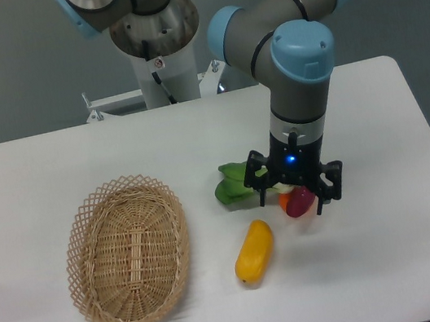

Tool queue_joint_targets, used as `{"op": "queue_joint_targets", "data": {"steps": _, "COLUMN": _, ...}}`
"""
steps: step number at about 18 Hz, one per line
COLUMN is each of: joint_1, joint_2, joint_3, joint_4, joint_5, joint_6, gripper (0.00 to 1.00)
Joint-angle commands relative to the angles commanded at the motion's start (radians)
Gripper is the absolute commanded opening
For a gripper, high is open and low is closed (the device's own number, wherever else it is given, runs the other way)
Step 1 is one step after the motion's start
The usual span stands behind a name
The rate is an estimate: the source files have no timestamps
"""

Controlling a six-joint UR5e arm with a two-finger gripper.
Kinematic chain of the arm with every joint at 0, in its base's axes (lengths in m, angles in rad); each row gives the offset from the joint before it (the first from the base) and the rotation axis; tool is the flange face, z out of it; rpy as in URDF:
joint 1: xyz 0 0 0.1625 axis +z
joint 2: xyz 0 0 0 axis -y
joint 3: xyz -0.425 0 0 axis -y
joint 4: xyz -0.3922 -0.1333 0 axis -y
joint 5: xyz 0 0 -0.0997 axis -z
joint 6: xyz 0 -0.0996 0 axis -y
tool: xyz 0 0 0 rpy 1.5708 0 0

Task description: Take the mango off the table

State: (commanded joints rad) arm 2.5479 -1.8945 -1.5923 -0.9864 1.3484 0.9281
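Observation:
The mango (253,252), a smooth yellow-orange oblong fruit, lies on the white table (381,265) just right of the basket. My gripper (291,203) points straight down a little above and to the right of it, fingers spread open and holding nothing. Between and beneath the fingers lies a dark red-purple item (299,201) with a small orange piece beside it. The mango is apart from the gripper and in full view.
An oval wicker basket (129,252) stands on the left half of the table. A green leafy vegetable (234,184) lies just left of the gripper, partly under it. The arm's base (156,47) rises at the table's far edge.

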Motion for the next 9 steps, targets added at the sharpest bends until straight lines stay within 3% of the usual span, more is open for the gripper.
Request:
{"op": "queue_joint_targets", "data": {"steps": 6, "joint_1": -0.002, "joint_2": -0.002, "joint_3": -0.006, "joint_4": -0.005, "joint_5": -0.003, "joint_6": -0.008, "gripper": 1.0}}
{"op": "queue_joint_targets", "data": {"steps": 9, "joint_1": -0.015, "joint_2": -0.003, "joint_3": -0.035, "joint_4": 0.034, "joint_5": -0.003, "joint_6": -0.008, "gripper": 1.0}}
